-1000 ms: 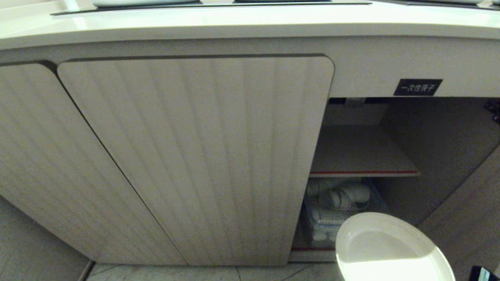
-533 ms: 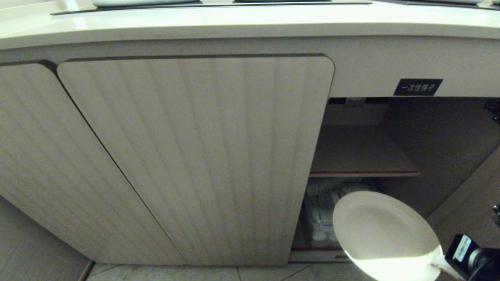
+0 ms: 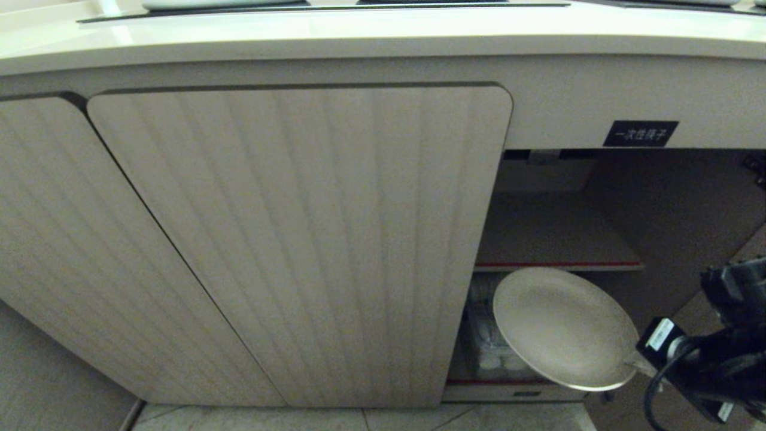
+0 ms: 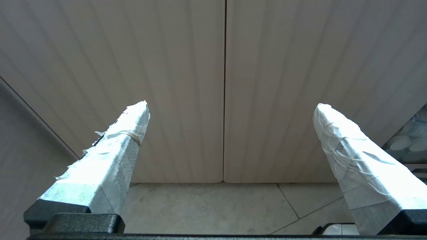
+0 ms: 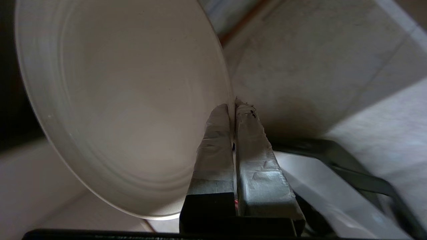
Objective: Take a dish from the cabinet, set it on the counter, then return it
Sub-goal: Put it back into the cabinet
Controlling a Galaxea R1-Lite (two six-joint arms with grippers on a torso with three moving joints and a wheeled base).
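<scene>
Right wrist view shows the right gripper (image 5: 234,106) with its taped jaws pinched hard on the rim of the dish (image 5: 120,110), the two fingers pressed against either face of the thin edge. Head view confirms the grip at the plate's lower right rim (image 3: 634,361), with the dish (image 3: 562,326) tilted and held in air in front of the open right bay of the cabinet (image 3: 299,239), just below the inner shelf (image 3: 553,230). Over the last second the plate has travelled up and inward from the lower edge of the picture toward that opening, and the arm has come into sight behind it. Judgement: the dish is on its way into the cabinet. The left gripper (image 4: 230,106) hangs idle with jaws spread wide, facing closed ribbed doors. Stacked white crockery (image 3: 488,341) fills the lower compartment behind the plate. The counter (image 3: 359,36) runs above; pale floor tiles (image 3: 359,419) lie below.
</scene>
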